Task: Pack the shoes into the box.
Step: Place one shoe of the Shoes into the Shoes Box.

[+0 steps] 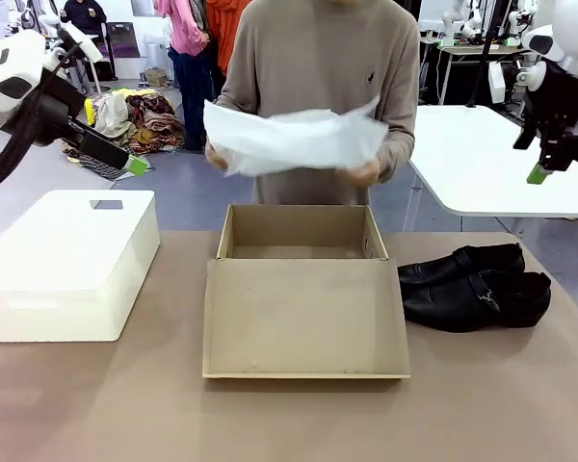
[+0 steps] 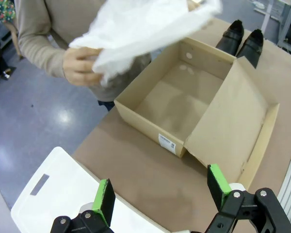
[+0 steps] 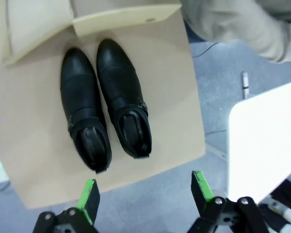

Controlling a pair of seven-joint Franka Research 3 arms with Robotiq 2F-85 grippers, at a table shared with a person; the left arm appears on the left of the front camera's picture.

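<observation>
Closest to the front camera lies the flap lid (image 1: 303, 318) of the box (image 1: 299, 229), folded out flat on the brown surface (image 1: 270, 423) on my side. The box itself stands open behind it, bare cardboard inside. Just beside the box on its right, the shoes (image 1: 477, 284) sit side by side on the surface, toes pointing at the box and buckled straps showing; whether a toe touches the cardboard I cannot tell. To the left of the box stands a white plastic box (image 1: 67, 265).

At the far side of the box a person holds a crumpled sheet of white tissue paper (image 1: 294, 140) in both hands (image 1: 366, 174) — above the open box and clear of it.

My left jaws hang in the air up and to the left of the box, over the white plastic box, green pads (image 2: 105, 200) spread wide with nothing between them. My right jaws hover high on the right of the box, out past the shoes — equally wide apart, gripping nothing.
</observation>
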